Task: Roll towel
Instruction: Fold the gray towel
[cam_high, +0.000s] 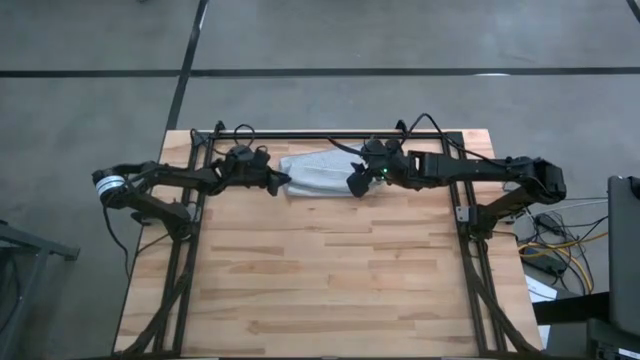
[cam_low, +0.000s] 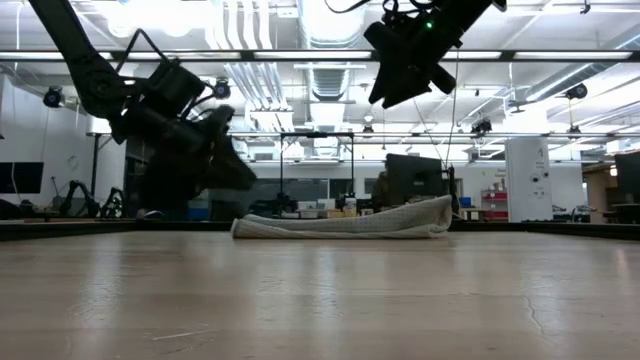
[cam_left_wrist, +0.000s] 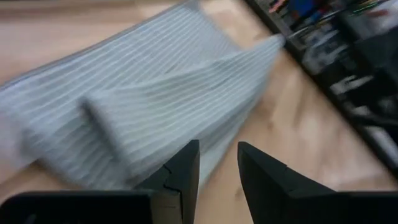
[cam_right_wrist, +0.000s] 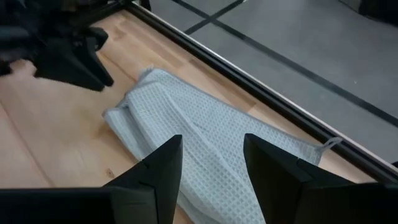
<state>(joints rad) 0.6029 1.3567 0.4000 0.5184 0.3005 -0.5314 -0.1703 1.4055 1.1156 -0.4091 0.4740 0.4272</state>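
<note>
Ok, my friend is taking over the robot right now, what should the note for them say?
Left gripper: low at the towel's left end, fingers apart, holding nothing.
Right gripper: lifted above the towel's right end, open and empty.
Towel: lying folded into a long flat band near the table's far edge, with one end a bit bunched up.
Done: folded narrow.
Left: it is not a tight roll yet, so it probably needs rolling up from one end.
</note>
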